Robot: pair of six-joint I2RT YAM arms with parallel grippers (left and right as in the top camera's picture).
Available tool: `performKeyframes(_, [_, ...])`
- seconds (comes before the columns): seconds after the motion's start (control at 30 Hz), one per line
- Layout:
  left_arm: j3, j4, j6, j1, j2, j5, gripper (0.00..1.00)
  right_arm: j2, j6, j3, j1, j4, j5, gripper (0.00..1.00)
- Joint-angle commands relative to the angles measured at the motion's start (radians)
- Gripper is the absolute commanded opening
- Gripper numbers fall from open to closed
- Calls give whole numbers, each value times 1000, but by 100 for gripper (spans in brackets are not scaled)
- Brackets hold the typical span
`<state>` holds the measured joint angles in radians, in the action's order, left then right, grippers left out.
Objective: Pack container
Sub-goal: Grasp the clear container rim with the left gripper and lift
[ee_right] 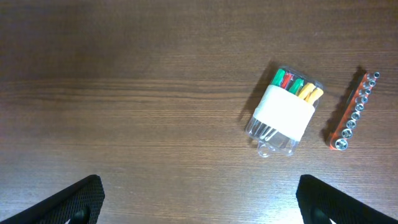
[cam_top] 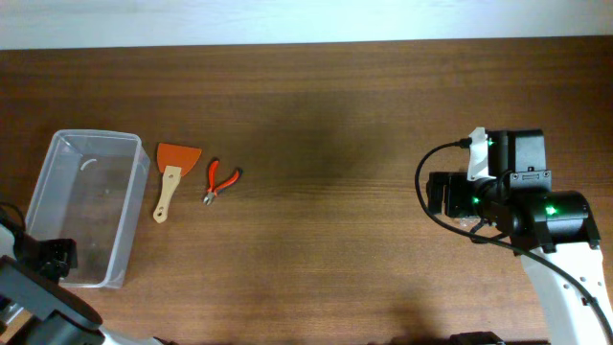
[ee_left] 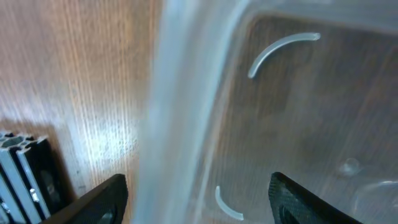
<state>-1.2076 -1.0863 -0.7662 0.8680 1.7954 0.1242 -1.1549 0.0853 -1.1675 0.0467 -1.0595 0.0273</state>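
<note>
The container (cam_top: 84,206), a clear plastic tub, stands at the table's left end and looks empty. My left gripper (cam_top: 50,259) is at its near left corner. In the left wrist view the left gripper (ee_left: 202,202) is open, with the container's wall (ee_left: 171,112) between its fingers, one finger outside and one over the inside. My right gripper (ee_right: 199,199) is open and empty above bare wood. A clear pack of coloured screwdrivers (ee_right: 283,109) and an orange bit rail (ee_right: 351,112) lie ahead of it to the right.
An orange scraper with a wooden handle (cam_top: 170,178) and small red pliers (cam_top: 220,180) lie just right of the container. The right arm (cam_top: 512,196) stands over the table's right side. An aluminium frame (ee_left: 28,174) shows left of the container.
</note>
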Motion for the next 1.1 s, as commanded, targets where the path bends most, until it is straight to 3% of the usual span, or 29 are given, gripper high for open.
performKeyframes(0.0, [2,18,58,5,9,9,74,2,-3,-27,-3,0,6,98])
performKeyframes(0.13, [2,34,84,5,9,32,74,2,-3,-27,-3,0,6,99])
performKeyframes(0.37, [2,58,113,0,9,26,65,0,-3,-27,-3,6,6,99])
performKeyframes(0.5, [2,62,113,-17,9,23,51,-10,-3,-27,-3,8,6,99])
performKeyframes(0.57, [2,61,113,-26,9,21,33,-15,-3,-27,-3,8,6,98])
performKeyframes(0.6, [2,62,112,-29,9,14,29,-16,-3,-27,-3,8,6,99])
performKeyframes(1.07, [2,63,112,-28,9,-111,7,-17,-3,-27,-3,8,5,99])
